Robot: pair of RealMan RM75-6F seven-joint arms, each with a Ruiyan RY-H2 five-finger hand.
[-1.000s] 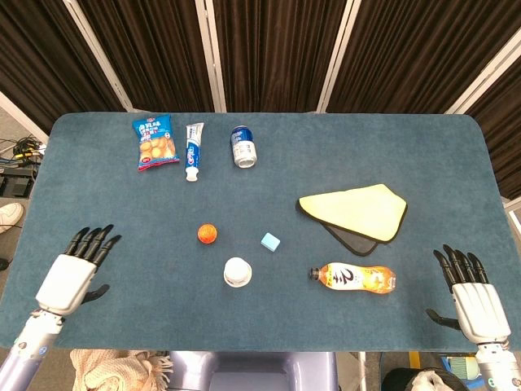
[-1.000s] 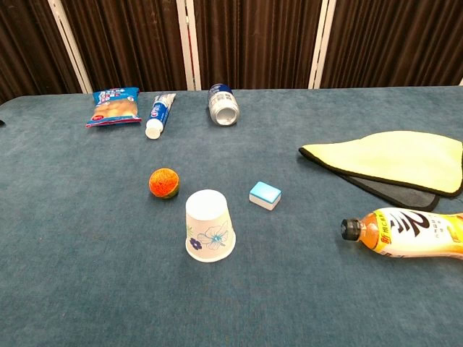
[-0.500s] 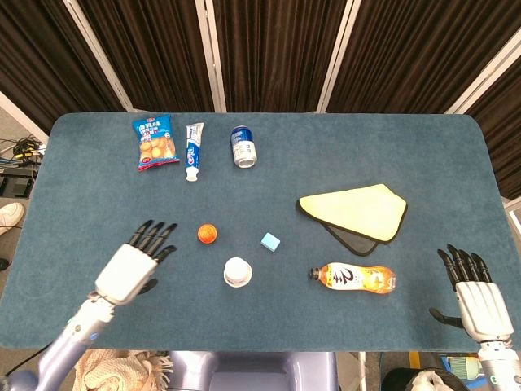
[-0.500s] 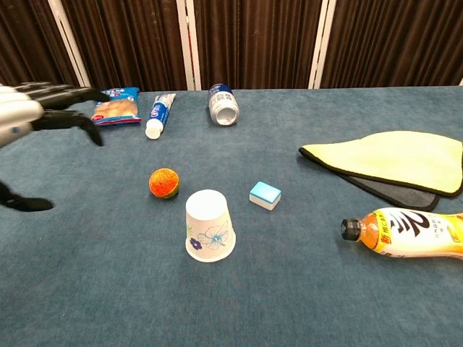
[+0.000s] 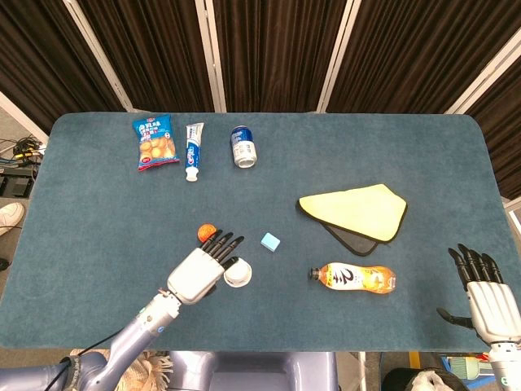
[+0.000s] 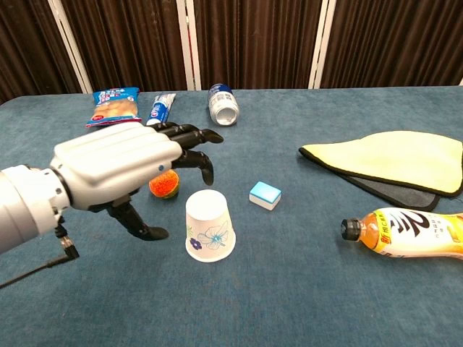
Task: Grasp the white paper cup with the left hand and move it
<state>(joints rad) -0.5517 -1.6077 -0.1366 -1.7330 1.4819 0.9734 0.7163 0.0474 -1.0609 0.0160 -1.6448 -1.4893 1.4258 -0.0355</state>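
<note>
The white paper cup stands upside down on the blue table, with a flower print on its side; from above it shows as a white disc. My left hand hovers just left of the cup with its fingers spread, holding nothing; in the head view the left hand partly overlaps the cup's left edge. I cannot tell whether it touches the cup. My right hand sits at the table's near right corner, fingers apart and empty.
An orange ball lies behind my left hand. A small blue-white block and an orange drink bottle lie right of the cup. A yellow cloth, can, toothpaste tube and snack bag lie farther back.
My left hand has swept from the table's left side rightward to just beside the cup. The right hand has drifted slightly to the right. The cup has not moved.
</note>
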